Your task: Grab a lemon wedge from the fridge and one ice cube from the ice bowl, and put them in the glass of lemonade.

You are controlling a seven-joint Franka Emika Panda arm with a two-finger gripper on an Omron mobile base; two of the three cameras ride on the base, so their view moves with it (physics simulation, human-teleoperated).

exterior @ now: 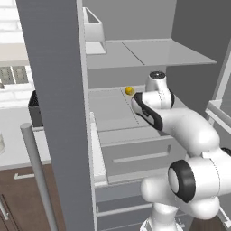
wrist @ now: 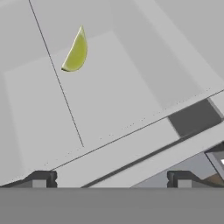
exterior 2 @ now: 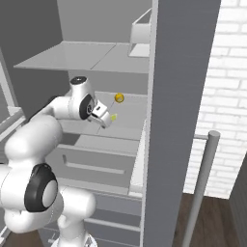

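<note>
- Tall grey two-door fridge (exterior: 54, 113) is standing open, so that part is done; my white arm is reaching in over the middle shelf (exterior: 110, 113).
- My tool (exterior 2: 107, 120) has its jaws spread fully wide and nothing between them. In the hand view both dark fingertips (wrist: 41, 178) sit far apart with only bare shelf in the gap.
- Small yellow-green lemon wedge (wrist: 76, 52) lies on the pale grey fridge shelf, ahead of the tool and off to one side, apart from both fingers. From the right base view it shows as a pale speck (exterior 2: 114, 116) just beside the tool tip.
- There's also a small round orange-yellow fruit (exterior: 129, 90) further back on the same shelf; not my target.
- Progress, as I judge it: early. Wedge located, not yet grasped.
- Next I'd need to line the jaws up over the wedge and drop down before closing; it's thin and curved, so it may slip.
- Left: pick wedge, carry it to the lemonade glass, then fetch one ice cube from the bowl and add that too.
- Hedge: how far above the shelf my tool sits is hard to read from these angles.
</note>
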